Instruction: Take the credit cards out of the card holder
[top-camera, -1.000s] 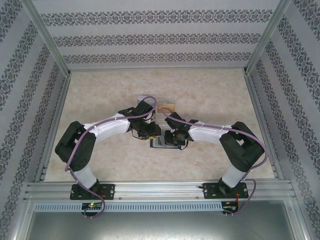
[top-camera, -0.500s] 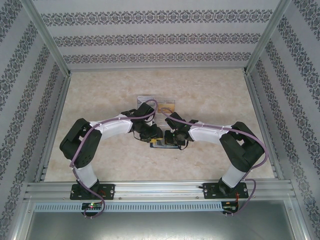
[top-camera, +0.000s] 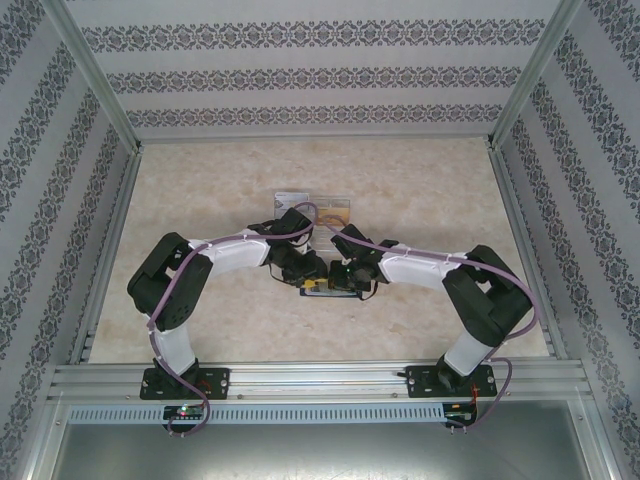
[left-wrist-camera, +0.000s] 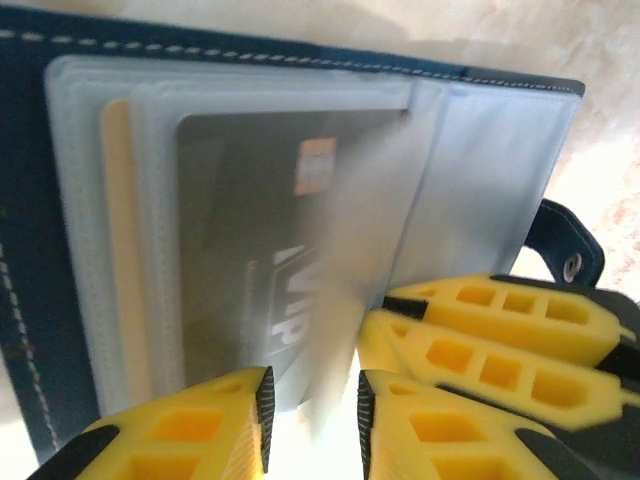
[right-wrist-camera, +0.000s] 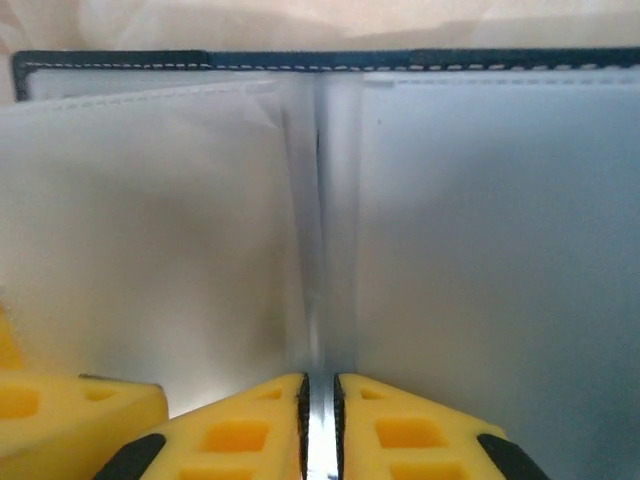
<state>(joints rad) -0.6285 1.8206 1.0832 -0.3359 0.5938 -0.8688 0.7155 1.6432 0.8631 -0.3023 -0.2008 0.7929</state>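
The card holder (left-wrist-camera: 25, 200) is a navy wallet lying open, with clear sleeves fanned across it. A grey credit card (left-wrist-camera: 250, 250) with a chip sits in one sleeve, and a pale yellow card (left-wrist-camera: 118, 250) lies behind it. My left gripper (left-wrist-camera: 312, 400) is open at the sleeves' near edge, with a blurred sleeve leaf hanging loose between its fingers. My right gripper (right-wrist-camera: 320, 400) is nearly closed on an upright sleeve leaf at the fold of the card holder (right-wrist-camera: 110, 60). From above, the left gripper (top-camera: 305, 272) and right gripper (top-camera: 340, 282) meet over the card holder (top-camera: 318, 287).
Just behind the grippers lie flat pale (top-camera: 290, 198) and yellow-orange (top-camera: 335, 209) items. The right gripper's yellow fingers (left-wrist-camera: 480, 330) sit close beside my left fingers. Metal frame rails and patterned walls border the marbled table (top-camera: 200, 200).
The left arm's elbow has swung right and its gripper has edged right, closer to the right gripper over the card holder. The right arm has barely moved.
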